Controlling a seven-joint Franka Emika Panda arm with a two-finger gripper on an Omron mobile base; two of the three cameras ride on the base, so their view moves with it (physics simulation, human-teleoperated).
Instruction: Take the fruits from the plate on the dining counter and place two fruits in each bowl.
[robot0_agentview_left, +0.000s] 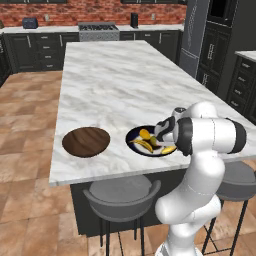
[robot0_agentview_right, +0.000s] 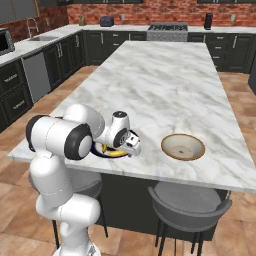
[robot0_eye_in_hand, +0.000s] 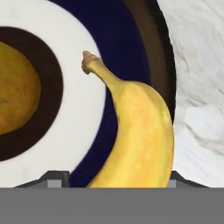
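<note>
Left base view: the gripper (robot0_agentview_left: 162, 134) sat low over the plate (robot0_agentview_left: 134, 135) on the marble surface (robot0_agentview_left: 115, 85), hiding part of the fruits (robot0_agentview_left: 145, 141). Right base view: plate mostly hidden behind the hand. Hand view: banana (robot0_eye_in_hand: 135, 135) ran lengthwise between the jaws, stem pointing away; whether they pinched it was unclear.

The white arm rises from the base, folds at the elbow and reaches forward and down, its wrist bent low, the gripper (robot0_eye_in_hand: 112, 179) pointing downward with both fingertips (robot0_eye_in_hand: 54, 178) set apart.
</note>
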